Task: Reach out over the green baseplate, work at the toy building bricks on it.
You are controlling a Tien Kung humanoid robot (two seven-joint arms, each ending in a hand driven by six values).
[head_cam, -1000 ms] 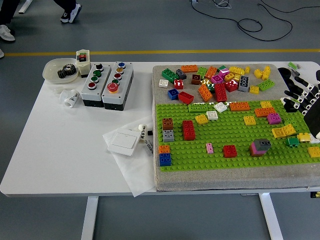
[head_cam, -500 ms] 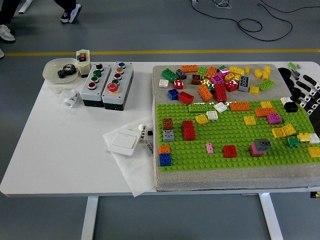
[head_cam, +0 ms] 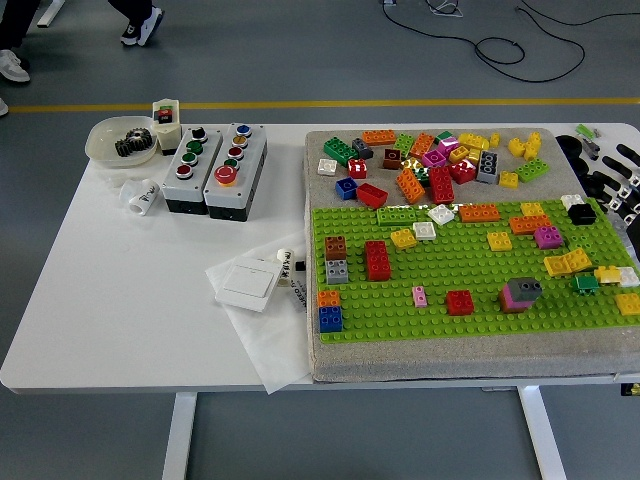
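Green baseplate (head_cam: pixel 470 290) strewn with bricks (head_cam: pixel 440 165), button boxes (head_cam: pixel 215 168) left, right hand (head_cam: pixel 618 185) fingers apart at edge

Green baseplate (head_cam: pixel 440 300) with scattered bricks (head_cam: pixel 440 165), robot hand (head_cam: pixel 622 182) (right edge)

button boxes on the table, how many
2, side by side at the table's far left: the left button box next to the bowl, and the right button box touching it. None seem hidden.
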